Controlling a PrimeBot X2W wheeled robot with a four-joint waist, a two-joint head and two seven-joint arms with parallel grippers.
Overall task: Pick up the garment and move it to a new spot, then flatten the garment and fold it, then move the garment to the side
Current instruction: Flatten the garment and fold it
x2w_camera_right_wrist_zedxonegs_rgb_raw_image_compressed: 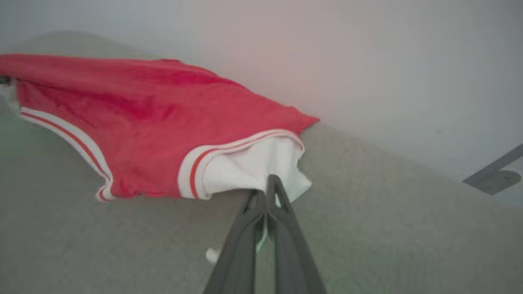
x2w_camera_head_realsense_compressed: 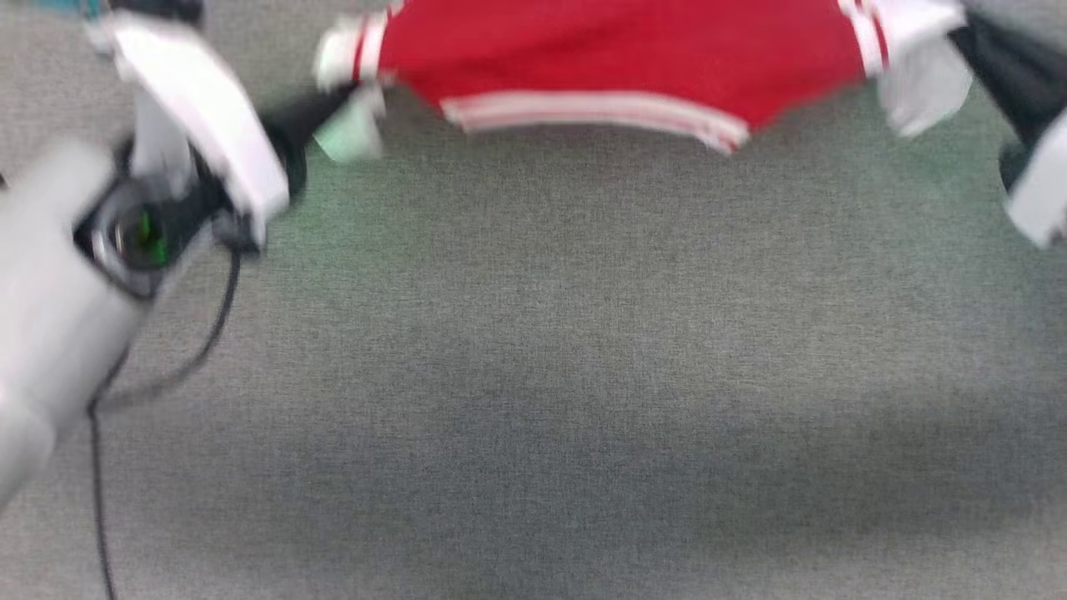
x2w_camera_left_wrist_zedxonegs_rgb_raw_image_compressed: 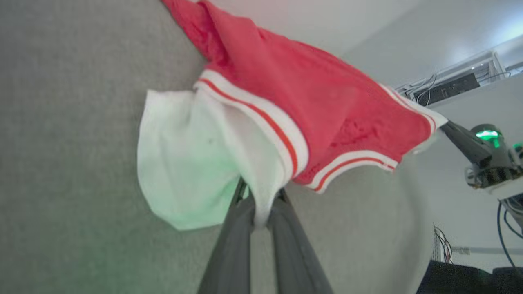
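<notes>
**Item: red T-shirt, stretched between two grippers**

Garment (x2w_camera_head_realsense_compressed: 617,58): red body, white short sleeves, red-and-white stripe trim at the sleeve seams and along one edge. In the head view it runs along the top centre of the frame and is cut off by the upper edge. Its striped edge sags in a shallow curve towards the middle. That view is blurred, so finer detail cannot be read.

Left gripper (x2w_camera_head_realsense_compressed: 343,107): upper left of the head view. In the left wrist view (x2w_camera_left_wrist_zedxonegs_rgb_raw_image_compressed: 261,200) the two dark fingers are pinched together on a fold of the white sleeve, which billows at centre left of the frame.

Right gripper (x2w_camera_head_realsense_compressed: 959,37): upper right corner of the head view. In the right wrist view (x2w_camera_right_wrist_zedxonegs_rgb_raw_image_compressed: 267,192) the fingers are pressed together on the other white sleeve, at lower centre of the frame.

Counter (x2w_camera_head_realsense_compressed: 533,375): grey, fabric-textured, spreading beneath the garment. Whether the cloth touches it cannot be told.

Cable (x2w_camera_head_realsense_compressed: 212,333): dark, looping down the left side of the head view beside the pale forearm (x2w_camera_head_realsense_compressed: 50,333).
</notes>
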